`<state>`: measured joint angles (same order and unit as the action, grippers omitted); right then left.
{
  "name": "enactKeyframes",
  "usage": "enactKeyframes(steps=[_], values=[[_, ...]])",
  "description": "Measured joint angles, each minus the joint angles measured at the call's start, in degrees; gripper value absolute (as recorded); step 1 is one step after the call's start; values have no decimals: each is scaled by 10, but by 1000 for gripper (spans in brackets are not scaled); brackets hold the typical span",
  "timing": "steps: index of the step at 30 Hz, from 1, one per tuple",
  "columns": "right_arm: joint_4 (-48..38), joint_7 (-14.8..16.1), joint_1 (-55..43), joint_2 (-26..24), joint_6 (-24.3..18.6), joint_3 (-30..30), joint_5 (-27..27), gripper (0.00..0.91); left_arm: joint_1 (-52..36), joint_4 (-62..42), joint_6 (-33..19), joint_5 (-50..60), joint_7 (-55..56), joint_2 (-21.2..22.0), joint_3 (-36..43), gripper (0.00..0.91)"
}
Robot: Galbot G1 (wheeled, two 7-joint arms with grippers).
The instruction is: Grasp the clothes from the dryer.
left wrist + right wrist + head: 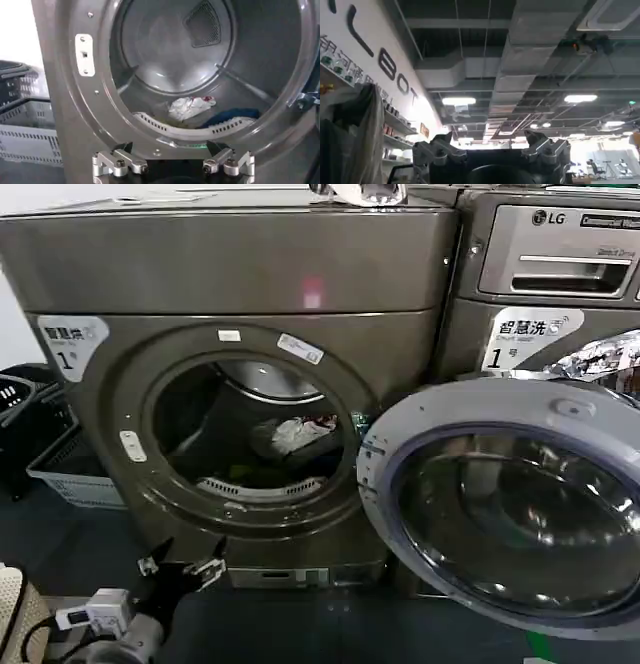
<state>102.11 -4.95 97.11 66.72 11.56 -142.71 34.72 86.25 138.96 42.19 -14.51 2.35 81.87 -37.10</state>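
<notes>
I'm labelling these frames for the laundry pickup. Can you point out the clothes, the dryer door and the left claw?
clothes (189,107): left wrist view, on the white piece.
dryer door (388,452): head view, on its grey rim.
left claw (181,563): head view, between its open fingertips.

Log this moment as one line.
left gripper: open, below porthole | right gripper: open, pointing at ceiling | clothes: in dryer drum

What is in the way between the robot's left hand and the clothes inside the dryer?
Nothing visible. The dryer door is swung open to the right. The left gripper, open, faces the porthole from just below its rim, and the clothes lie on the drum floor.
</notes>
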Motion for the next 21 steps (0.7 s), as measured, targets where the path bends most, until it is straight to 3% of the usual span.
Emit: enactKeyframes(steps=[21], values=[[-4,0,-4,2,-2,6,-2,907,-1,-2,0,0,-1,1,-1,907]])
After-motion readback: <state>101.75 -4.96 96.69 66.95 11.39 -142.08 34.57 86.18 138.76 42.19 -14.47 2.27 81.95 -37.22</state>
